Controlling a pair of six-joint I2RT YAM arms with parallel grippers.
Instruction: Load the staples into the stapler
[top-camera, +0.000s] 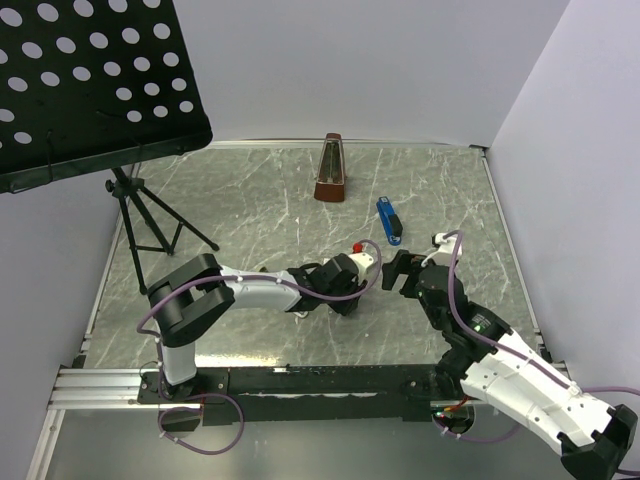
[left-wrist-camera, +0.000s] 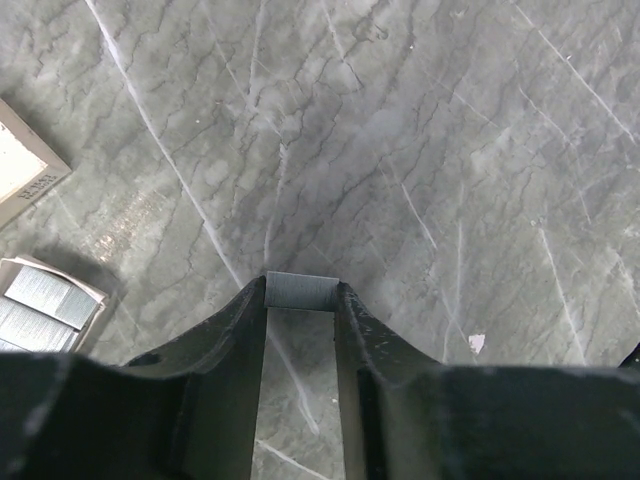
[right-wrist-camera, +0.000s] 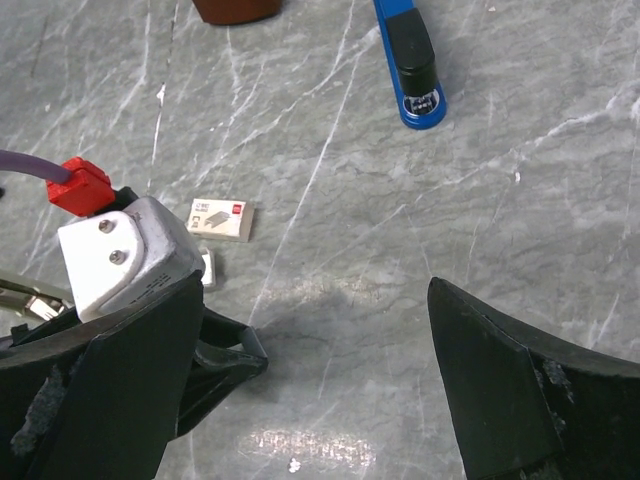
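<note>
Stapler (right-wrist-camera: 412, 65) right of staples (right-wrist-camera: 222, 219) (farther back)

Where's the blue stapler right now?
In the top view the blue stapler lies right of centre on the table, just beyond the right gripper and nearer than the brown metronome.
</note>
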